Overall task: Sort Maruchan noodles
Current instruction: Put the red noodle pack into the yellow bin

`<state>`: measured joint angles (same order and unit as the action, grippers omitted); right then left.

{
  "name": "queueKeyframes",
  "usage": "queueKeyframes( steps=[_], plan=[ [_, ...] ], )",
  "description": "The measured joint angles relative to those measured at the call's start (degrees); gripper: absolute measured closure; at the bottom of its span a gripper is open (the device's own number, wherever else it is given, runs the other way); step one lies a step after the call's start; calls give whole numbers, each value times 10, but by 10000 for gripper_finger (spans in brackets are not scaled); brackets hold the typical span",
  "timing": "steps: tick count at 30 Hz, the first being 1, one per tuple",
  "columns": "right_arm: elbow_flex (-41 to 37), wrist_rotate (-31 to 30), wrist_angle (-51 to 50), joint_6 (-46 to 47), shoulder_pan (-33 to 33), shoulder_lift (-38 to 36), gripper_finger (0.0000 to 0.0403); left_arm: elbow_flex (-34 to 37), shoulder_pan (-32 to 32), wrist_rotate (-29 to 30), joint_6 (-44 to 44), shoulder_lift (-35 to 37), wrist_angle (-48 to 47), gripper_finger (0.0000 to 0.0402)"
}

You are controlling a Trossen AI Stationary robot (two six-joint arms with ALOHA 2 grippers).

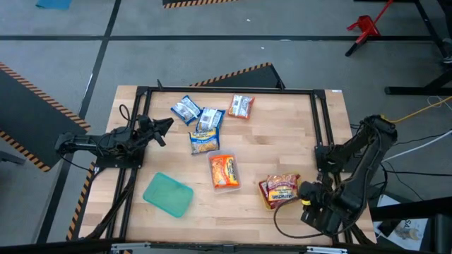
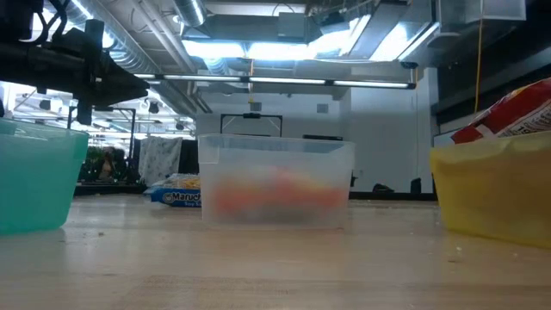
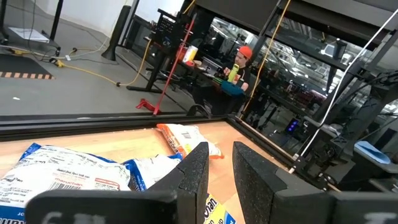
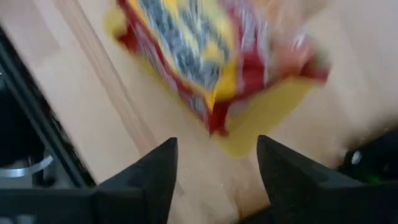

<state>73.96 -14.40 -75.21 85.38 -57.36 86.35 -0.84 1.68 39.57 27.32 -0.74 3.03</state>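
Observation:
Two red Maruchan packets lie in a yellow tray at the table's near right; the top one juts over the tray's rim. My right gripper hovers just right of that tray, pointing steeply down. It is open, its fingers apart higher than the red packet with nothing between them. An orange packet lies in a clear tray. Blue-white packets, a yellow-blue one and an orange one lie flat on the wood. My left gripper waits at the left, level and open.
A teal tray stands at the near left, with no packet showing in it. A black frame runs round the tabletop. Bare wood lies between the teal tray and the loose packets at the far middle.

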Motion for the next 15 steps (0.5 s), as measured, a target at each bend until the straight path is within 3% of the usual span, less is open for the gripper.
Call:
queueKeyframes(
  steps=[2,7,11,15],
  plan=[
    [27,-65,-31,-5,0,0,191,0,0,0,0,0,0,335],
    [59,-320,-59,-18,3,-1,190,0,0,0,0,0,0,335],
    [15,-351,-33,-11,13,-1,189,0,0,0,0,0,0,335],
    [-75,-367,79,6,12,0,189,0,0,0,0,0,0,335]
  ],
)
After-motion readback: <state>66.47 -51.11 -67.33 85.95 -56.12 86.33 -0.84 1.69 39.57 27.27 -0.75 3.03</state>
